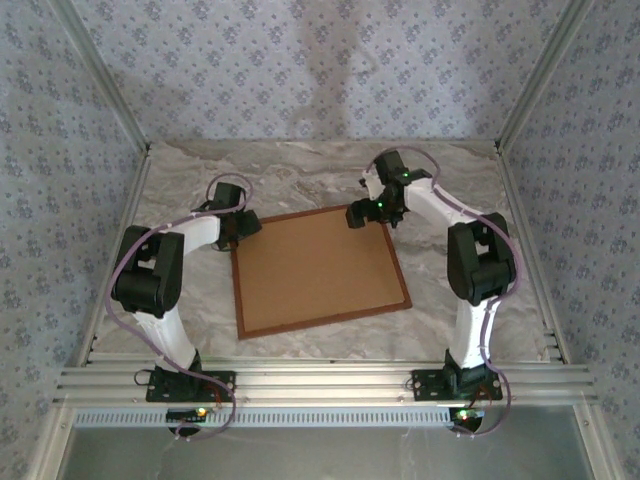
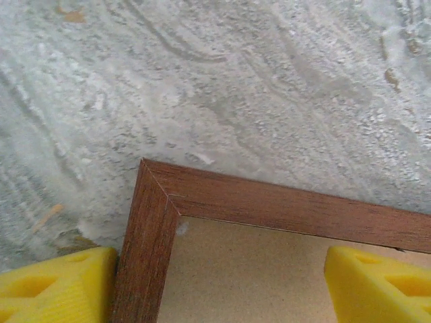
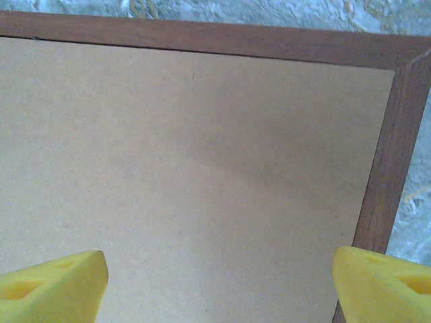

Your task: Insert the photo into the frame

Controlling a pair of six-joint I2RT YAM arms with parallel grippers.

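Note:
The frame [image 1: 326,321], thin reddish-brown wood, lies flat in the middle of the marble table with a plain brown backing board [image 1: 315,270] inside it. The photo is hidden. My left gripper [image 1: 243,228] hangs open over the frame's far left corner [image 2: 269,205], one yellow fingertip [image 2: 54,286] outside the wood and the other above the board [image 2: 256,276]. My right gripper [image 1: 362,214] is open above the far right corner, its yellow fingertips [image 3: 50,286] spread wide over the board [image 3: 188,148], and the frame's rail [image 3: 202,33] runs along the top. Nothing sits between either pair of fingers.
The grey-veined marble table [image 1: 300,175] stretches behind and beside the frame. Patterned walls with metal corner posts [image 1: 100,75] close in the back and sides. An aluminium rail [image 1: 320,380] carries both arm bases along the near edge.

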